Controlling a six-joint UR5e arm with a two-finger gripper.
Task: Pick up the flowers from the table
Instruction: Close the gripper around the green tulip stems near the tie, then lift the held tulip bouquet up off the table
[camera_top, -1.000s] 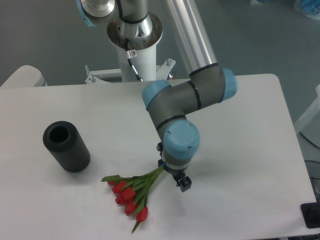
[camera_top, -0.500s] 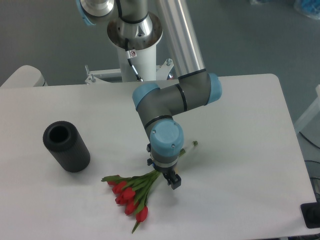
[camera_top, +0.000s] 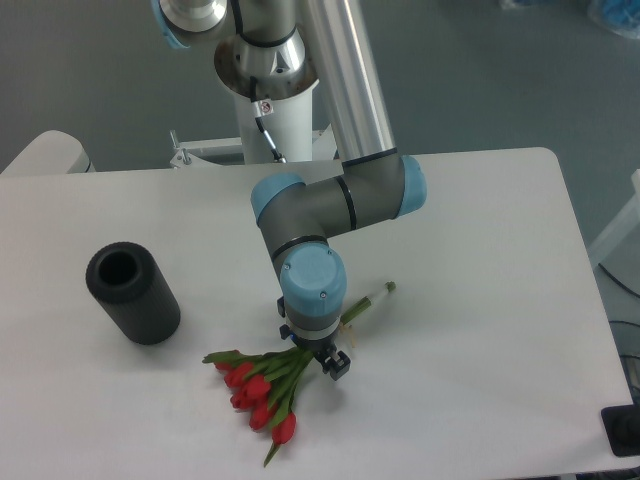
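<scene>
The flowers (camera_top: 262, 383), red tulip buds with green leaves, lie on the white table (camera_top: 480, 250) near its front edge. Their long stems run up to the right under my wrist, and the pale stem end (camera_top: 380, 292) shows on the far side. My gripper (camera_top: 318, 356) points down over the stems just above the leaves. One dark finger (camera_top: 337, 365) shows to the right of the stems; the other is hidden by the wrist. The jaws look open around the stems. The flowers rest flat on the table.
A black cylinder (camera_top: 133, 293) with an open top stands at the left of the table. The arm's white base column (camera_top: 268, 100) stands at the table's back edge. The table's front edge runs just below the flowers.
My wrist and gripper have moved left along the stems toward the leaves, uncovering the pale stem end. The flowers and the cylinder have not moved.
</scene>
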